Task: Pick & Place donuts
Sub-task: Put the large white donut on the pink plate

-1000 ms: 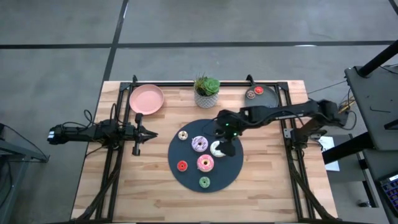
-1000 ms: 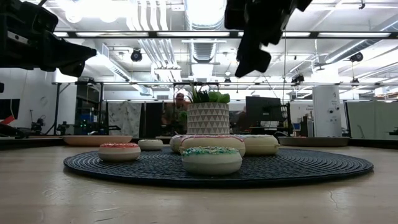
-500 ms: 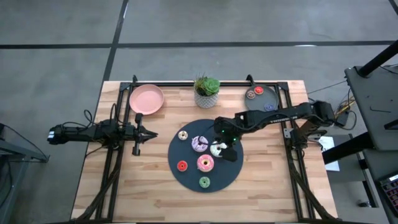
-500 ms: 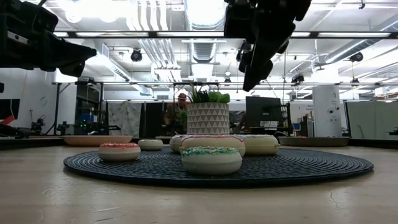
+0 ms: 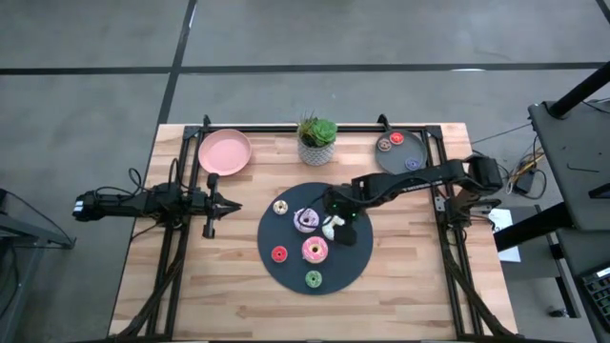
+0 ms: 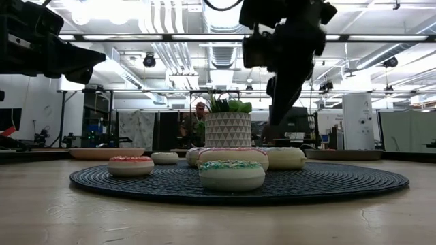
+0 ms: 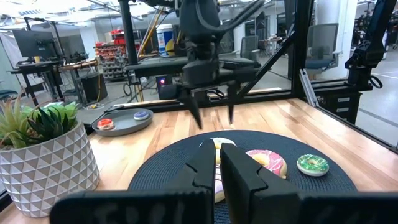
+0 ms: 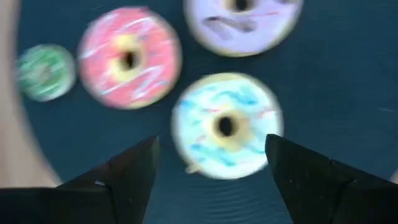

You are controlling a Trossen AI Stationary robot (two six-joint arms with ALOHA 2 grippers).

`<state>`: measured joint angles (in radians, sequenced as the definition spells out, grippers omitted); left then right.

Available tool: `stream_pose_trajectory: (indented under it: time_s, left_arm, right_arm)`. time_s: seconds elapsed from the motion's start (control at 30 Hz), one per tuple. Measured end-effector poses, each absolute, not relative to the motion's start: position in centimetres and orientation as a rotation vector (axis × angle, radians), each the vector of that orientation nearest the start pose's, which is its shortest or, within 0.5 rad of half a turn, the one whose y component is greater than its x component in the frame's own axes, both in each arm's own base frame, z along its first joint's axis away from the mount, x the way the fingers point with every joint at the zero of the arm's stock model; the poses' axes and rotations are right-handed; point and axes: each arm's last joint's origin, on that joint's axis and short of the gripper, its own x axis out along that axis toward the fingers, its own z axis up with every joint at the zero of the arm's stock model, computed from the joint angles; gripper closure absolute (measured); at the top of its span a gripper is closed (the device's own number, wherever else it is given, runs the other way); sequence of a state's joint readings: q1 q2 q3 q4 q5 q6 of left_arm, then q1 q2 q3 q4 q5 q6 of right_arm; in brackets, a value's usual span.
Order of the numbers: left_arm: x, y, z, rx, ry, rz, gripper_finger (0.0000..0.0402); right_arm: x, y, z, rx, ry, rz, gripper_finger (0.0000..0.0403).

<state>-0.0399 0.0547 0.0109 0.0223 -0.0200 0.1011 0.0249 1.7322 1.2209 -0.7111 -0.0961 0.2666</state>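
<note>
**Q:** Donuts on show: where are they, and why there?

**R:** Six toy rings lie flat on the dark round mat (image 5: 357,262) at mid-table, spaced apart, likely so each can be reached singly. The white donut (image 8: 227,126), with blue and red sprinkles, lies near the mat's middle. Just beside it are the purple-white donut (image 8: 244,23) and the pink donut (image 8: 129,57); the small green donut (image 8: 45,71) lies further out. Three more small ones rest in the grey plate (image 5: 401,152) at the table's far right corner, which looks like the drop-off.

**Q:** And the hand?

**R:** The right gripper (image 8: 211,165) hangs directly above the white donut, not touching. Its jaws are spread wide, one finger on each side of the ring, seemingly lined up to descend around it.

**Q:** The other arm?

**R:** The left gripper (image 5: 212,204) waits closed and empty at the table's left edge, well apart from the mat. A pink plate (image 5: 225,151) and potted plant (image 5: 317,140) stand along the far edge.
</note>
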Motion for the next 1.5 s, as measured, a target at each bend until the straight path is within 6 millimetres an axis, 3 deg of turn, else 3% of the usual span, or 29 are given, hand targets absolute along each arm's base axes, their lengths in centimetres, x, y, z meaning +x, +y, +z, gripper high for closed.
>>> stream_pose_trajectory:
  time_s: [0.1, 0.43, 0.73, 0.97, 1.5]
  left_arm:
    - [10.0, -0.3, 16.5, 0.102, 0.021, -0.021, 0.0402]
    - [10.0, -0.3, 16.5, 0.102, 0.021, -0.021, 0.0402]
    - [10.0, -0.3, 16.5, 0.102, 0.021, -0.021, 0.0402]
    - [10.0, -0.3, 16.5, 0.102, 0.021, -0.021, 0.0402]
    - [10.0, -0.3, 16.5, 0.102, 0.021, -0.021, 0.0402]
  right_arm:
    - [33.7, 0.7, 20.4, 0.277, 1.244, -0.138, 0.0104]
    - [33.6, 0.5, 20.6, 0.267, 1.259, -0.162, 0.0068]
    - [33.6, -0.2, 20.6, 0.312, 1.256, -0.203, 0.0069]
    - [34.5, -0.5, 18.0, 0.320, 1.324, -0.227, 0.0073]
    - [35.1, -0.4, 16.9, 0.317, 1.349, -0.230, 0.0075]
